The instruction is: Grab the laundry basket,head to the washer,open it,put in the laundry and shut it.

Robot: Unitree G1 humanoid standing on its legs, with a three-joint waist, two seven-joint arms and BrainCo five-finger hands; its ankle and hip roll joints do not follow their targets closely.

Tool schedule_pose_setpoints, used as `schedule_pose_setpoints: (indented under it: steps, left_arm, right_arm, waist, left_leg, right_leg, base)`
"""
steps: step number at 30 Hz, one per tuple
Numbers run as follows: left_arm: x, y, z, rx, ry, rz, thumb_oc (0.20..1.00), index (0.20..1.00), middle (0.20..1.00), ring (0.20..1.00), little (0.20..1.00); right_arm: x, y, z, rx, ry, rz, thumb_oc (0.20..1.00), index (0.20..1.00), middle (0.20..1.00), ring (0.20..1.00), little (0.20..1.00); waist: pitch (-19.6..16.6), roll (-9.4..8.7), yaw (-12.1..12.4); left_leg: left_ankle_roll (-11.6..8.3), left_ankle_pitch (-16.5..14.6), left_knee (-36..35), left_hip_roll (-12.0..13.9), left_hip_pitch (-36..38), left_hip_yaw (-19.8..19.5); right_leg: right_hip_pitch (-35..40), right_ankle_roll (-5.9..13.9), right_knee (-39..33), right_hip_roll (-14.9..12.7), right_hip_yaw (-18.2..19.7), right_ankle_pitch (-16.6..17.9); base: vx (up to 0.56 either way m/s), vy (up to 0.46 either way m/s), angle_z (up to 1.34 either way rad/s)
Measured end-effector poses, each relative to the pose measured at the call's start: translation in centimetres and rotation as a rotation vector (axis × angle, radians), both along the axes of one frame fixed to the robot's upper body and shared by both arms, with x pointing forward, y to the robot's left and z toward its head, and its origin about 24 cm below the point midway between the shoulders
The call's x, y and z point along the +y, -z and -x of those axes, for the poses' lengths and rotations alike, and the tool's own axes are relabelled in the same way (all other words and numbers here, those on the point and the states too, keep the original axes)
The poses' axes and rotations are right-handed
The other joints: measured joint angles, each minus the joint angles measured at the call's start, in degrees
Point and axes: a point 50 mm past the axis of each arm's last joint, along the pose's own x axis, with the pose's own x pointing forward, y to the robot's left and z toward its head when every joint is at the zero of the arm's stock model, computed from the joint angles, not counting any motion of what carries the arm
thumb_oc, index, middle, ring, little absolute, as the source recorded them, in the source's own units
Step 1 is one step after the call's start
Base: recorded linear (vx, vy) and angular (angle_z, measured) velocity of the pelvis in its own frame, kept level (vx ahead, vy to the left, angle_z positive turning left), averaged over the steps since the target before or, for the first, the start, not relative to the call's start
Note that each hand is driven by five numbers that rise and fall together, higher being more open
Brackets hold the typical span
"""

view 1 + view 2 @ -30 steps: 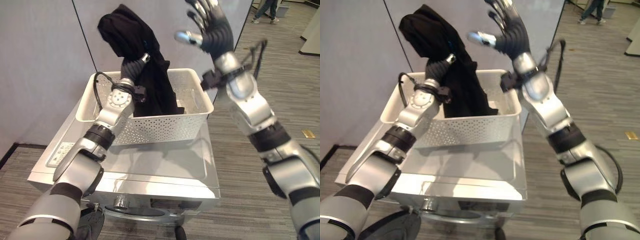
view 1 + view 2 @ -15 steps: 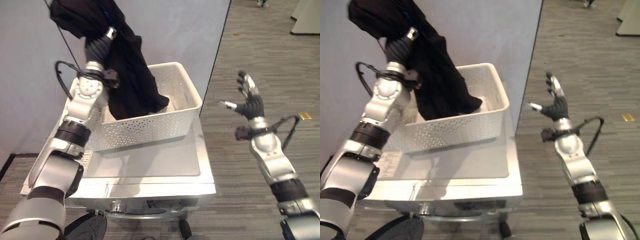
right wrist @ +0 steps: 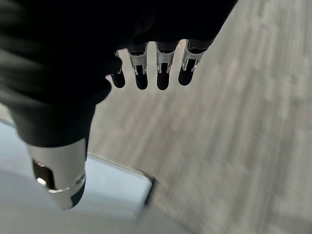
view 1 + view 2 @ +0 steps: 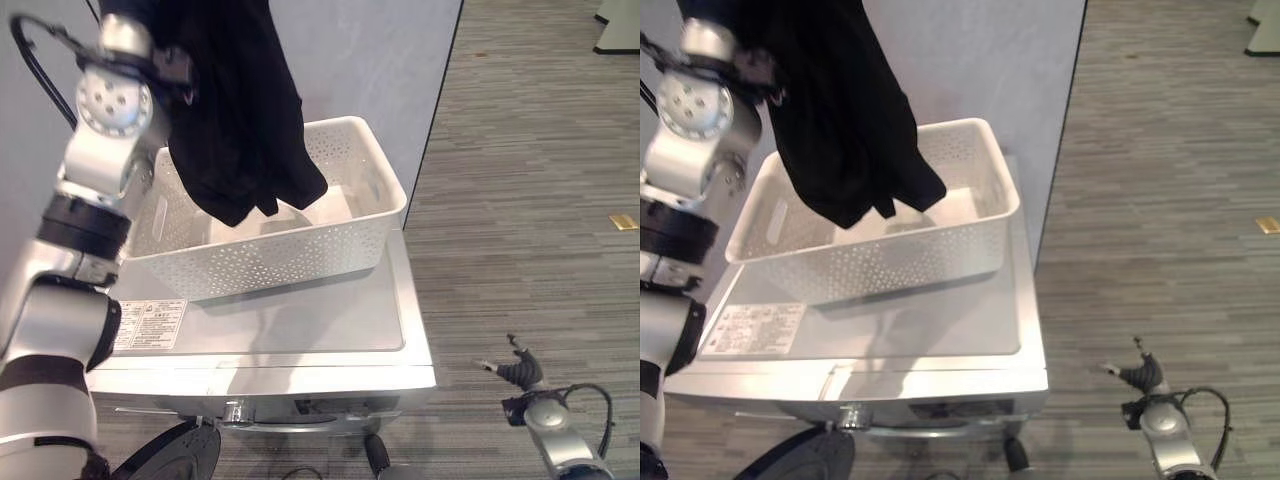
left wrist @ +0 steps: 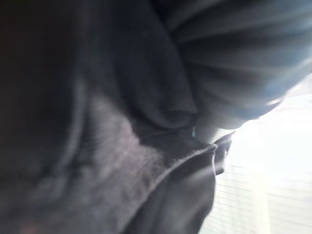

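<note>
The laundry [image 4: 235,130] here is one dark garment, and it's hanging up high from the robot's left arm with its bottom hem dangling just over the inside of the white basket [image 4: 300,255], which sits on top of the washer [image 4: 300,330]. Starting closest in: the right hand [image 4: 520,372] is down low beside the washer's front corner, over the grey floor [image 4: 530,200], and from its own wrist camera the fingers [image 3: 163,66] look straight and relaxed, holding nothing. The washer door [image 4: 175,455] looks like it's swung open down at the bottom front, though only an edge of it shows. Further back is the basket, perforated plastic, stiff and probably light, easy to grab by the rim. Then the garment: soft, floppy, light, it'll drape and snag, so a bunched pinch near the top seems best. The left hand [image 5: 243,63] is buried in the cloth, with its fingers nearly closed on it. Behind it all is a plain grey partition wall [image 4: 370,60].
</note>
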Motion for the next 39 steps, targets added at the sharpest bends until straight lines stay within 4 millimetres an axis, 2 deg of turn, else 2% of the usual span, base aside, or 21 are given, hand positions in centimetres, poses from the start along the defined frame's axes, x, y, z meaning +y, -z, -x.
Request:
schedule_pose_setpoints:
  steps: [2,3,5,6,7,9,12,13,15,16,18,20,22,27,30,32,36,37,39]
  left_arm:
    - [0.0,-1.6,0.9,-0.067,0.003,0.014,0.200,0.200,0.200,0.200,0.200]
    - [0.8,-2.5,1.8,-0.112,-0.021,0.007,0.200,0.200,0.200,0.200,0.200]
    - [1.4,-3.0,2.2,-0.134,-0.037,0.019,0.200,0.200,0.200,0.200,0.200]
    - [2.0,-3.3,2.5,-0.152,-0.058,0.027,0.200,0.200,0.200,0.200,0.200]
    - [2.4,-3.3,2.7,-0.155,-0.072,0.025,0.200,0.200,0.200,0.200,0.200]
    - [3.8,-3.5,3.3,-0.166,-0.125,0.007,0.200,0.200,0.200,0.200,0.200]
    - [6.3,-4.2,4.5,-0.212,-0.193,0.086,0.200,0.200,0.200,0.200,0.200]
    - [7.7,-4.3,5.2,-0.228,-0.245,0.087,0.200,0.200,0.200,0.200,0.200]
    - [9.1,-4.2,5.9,-0.234,-0.301,0.087,0.200,0.200,0.200,0.200,0.200]
    - [10.5,-3.9,6.5,-0.238,-0.338,0.121,0.200,0.200,0.200,0.200,0.200]
    - [11.7,-3.3,6.9,-0.235,-0.375,0.135,0.200,0.200,0.200,0.200,0.200]
    - [13.7,-1.4,7.1,-0.203,-0.432,0.181,0.200,0.200,0.200,0.200,0.200]
    - [14.8,0.0,8.2,-0.209,-0.470,0.189,0.200,0.200,0.200,0.200,0.200]
    - [15.8,3.9,10.4,-0.220,-0.589,0.119,0.200,0.200,0.200,0.200,0.200]
    - [15.2,5.7,11.8,-0.256,-0.593,0.095,0.200,0.200,0.200,0.200,0.200]
    - [13.8,6.9,12.8,-0.306,-0.573,0.079,0.200,0.200,0.200,0.200,0.200]
    - [11.2,7.3,14.7,-0.443,-0.526,0.077,0.200,0.200,0.200,0.200,0.200]
    - [9.9,7.5,15.5,-0.498,-0.494,0.072,0.200,0.200,0.200,0.200,0.200]
    - [8.8,8.3,15.9,-0.531,-0.478,0.060,0.200,0.200,0.200,0.200,0.200]
  right_arm:
    - [1.3,0.6,-0.1,0.021,-0.047,-0.034,1.000,1.000,1.000,1.000,1.000]
    - [2.5,1.2,-0.6,0.038,-0.064,-0.081,1.000,1.000,1.000,1.000,1.000]
    - [3.1,1.6,-0.5,0.051,-0.074,-0.109,1.000,1.000,1.000,1.000,1.000]
    - [4.0,2.2,-0.4,0.089,-0.128,-0.121,1.000,1.000,1.000,1.000,1.000]
    - [4.3,2.4,-0.3,0.104,-0.136,-0.134,1.000,1.000,1.000,1.000,1.000]
    - [4.4,3.0,0.0,0.134,-0.127,-0.145,1.000,1.000,1.000,1.000,1.000]
    - [4.2,3.6,1.1,0.178,-0.126,-0.149,1.000,1.000,1.000,1.000,1.000]
    - [4.1,3.7,1.1,0.185,-0.125,-0.149,1.000,1.000,1.000,1.000,1.000]
    - [4.0,3.9,1.4,0.195,-0.120,-0.151,1.000,1.000,1.000,1.000,1.000]
    - [3.8,4.2,2.1,0.218,-0.108,-0.152,1.000,1.000,1.000,1.000,1.000]
    - [3.6,4.7,2.7,0.243,-0.084,-0.161,1.000,1.000,1.000,1.000,1.000]
    - [3.5,5.6,4.2,0.294,-0.049,-0.177,1.000,1.000,1.000,1.000,1.000]
    - [3.6,6.1,4.8,0.323,-0.026,-0.185,1.000,1.000,1.000,1.000,1.000]
    - [4.1,7.7,7.9,0.422,0.033,-0.221,1.000,1.000,1.000,1.000,1.000]
    - [4.3,8.2,9.0,0.452,0.066,-0.243,1.000,1.000,1.000,1.000,1.000]
    - [4.6,8.6,9.8,0.489,0.069,-0.253,1.000,1.000,1.000,1.000,1.000]
    - [5.3,9.0,10.2,0.527,0.034,-0.254,1.000,1.000,1.000,1.000,1.000]
    - [5.5,9.2,10.5,0.542,0.034,-0.257,1.000,1.000,1.000,1.000,1.000]
    - [5.9,9.4,10.9,0.562,0.033,-0.261,1.000,1.000,1.000,1.000,1.000]
  waist:
    - [-0.09,0.12,0.42]
    - [-0.09,0.14,0.42]
    - [-0.18,0.26,0.48]
    - [-0.22,0.28,1.46]
    - [-0.21,0.28,2.42]
    - [-0.21,0.30,2.43]
    - [-0.25,0.12,3.37]
    - [-0.41,-0.28,3.84]
    - [-0.52,-0.45,3.98]
    - [-0.62,-0.62,4.64]
    - [-0.96,-0.94,5.21]
    - [-1.75,-1.63,6.72]
    - [-2.15,-2.12,6.97]
    - [-3.38,-4.14,9.08]
    - [-3.66,-4.62,9.77]
    - [-3.90,-5.08,10.80]
    - [-3.88,-5.51,11.38]
    - [-3.71,-5.25,11.62]
    - [-3.36,-4.78,11.68]
  left_leg:
    - [-0.04,0.03,0.00,0.05,0.02,-0.15]
    - [-0.06,0.03,0.00,0.06,0.20,-0.15]
    - [-0.06,0.04,0.00,0.03,0.21,-0.25]
    - [-0.06,0.03,0.00,0.02,0.30,-0.41]
    - [-0.06,0.04,0.00,0.03,0.34,-0.52]
    - [-0.10,0.06,0.00,0.04,0.71,-0.47]
    - [-0.12,0.07,-0.01,0.17,0.62,-1.96]
    - [-0.12,0.06,0.00,0.27,0.70,-2.00]
    - [-0.12,0.06,-0.01,0.29,0.77,-2.25]
    - [-0.13,0.06,-0.01,0.29,0.65,-2.88]
    - [-0.25,0.12,0.00,0.34,0.35,-3.18]
    - [-0.35,0.18,0.01,0.45,0.03,-3.75]
    - [-0.46,0.24,0.00,0.45,-0.27,-4.63]
    - [-0.47,0.25,0.00,0.45,-1.02,-5.77]
    - [-0.47,0.26,0.01,0.34,-1.14,-6.18]
    - [-0.48,0.26,0.00,0.33,-1.18,-6.40]
    - [-0.57,0.34,0.00,0.21,-1.22,-6.52]
    - [-0.58,0.34,0.00,0.07,-1.25,-6.58]
    - [-0.56,0.34,-0.01,-0.02,-1.03,-6.69]
  right_leg:
    - [0.18,0.00,-0.03,-0.03,-0.27,0.00]
    - [0.34,-0.03,-0.02,-0.02,-0.30,0.02]
    - [0.40,-0.03,-0.01,-0.03,-0.39,0.02]
    - [0.61,-0.03,-0.02,-0.07,-0.55,0.01]
    - [0.82,-0.04,-0.02,-0.13,-0.69,0.01]
    - [1.04,-0.12,0.05,-0.06,-0.65,-0.04]
    - [1.66,-0.23,-0.03,-0.12,-2.11,-0.49]
    - [1.77,-0.32,-0.03,-0.06,-2.19,-0.55]
    - [1.97,-0.36,-0.03,-0.06,-2.45,-0.67]
    - [2.19,-0.29,-0.02,-0.15,-3.12,-0.84]
    - [2.08,-0.37,0.03,-0.15,-3.49,-0.94]
    - [2.04,-0.43,0.03,-0.10,-3.89,-0.96]
    - [2.11,-0.46,0.23,-0.20,-4.81,-1.14]
    - [2.09,-0.44,0.33,-0.32,-5.79,-1.44]
    - [2.13,-0.36,0.01,-0.46,-6.29,-1.57]
    - [2.23,-0.24,-0.02,-0.52,-6.58,-1.72]
    - [2.30,-0.13,-0.03,-0.67,-6.70,-1.79]
    - [2.54,0.02,-0.03,-0.80,-6.74,-1.90]
    - [2.95,0.09,-0.04,-0.91,-6.83,-1.96]
  base:
    - [0.02,-0.007,0.07]
    - [0.00,0.000,0.00]
    - [0.01,-0.001,0.03]
    - [0.02,0.000,0.06]
    - [0.03,-0.008,0.04]
    - [0.01,-0.005,0.03]
    - [0.02,-0.009,0.20]
    - [0.01,-0.007,0.11]
    - [0.01,-0.012,0.10]
    - [0.01,-0.015,0.19]
    - [0.01,-0.011,0.15]
    - [0.02,-0.027,0.16]
    - [0.01,-0.021,0.17]
    - [0.00,-0.027,0.13]
    - [0.00,-0.024,0.09]
    - [-0.01,-0.036,0.06]
    - [-0.01,-0.016,0.01]
    - [-0.01,-0.027,0.03]
    - [0.00,-0.023,0.05]
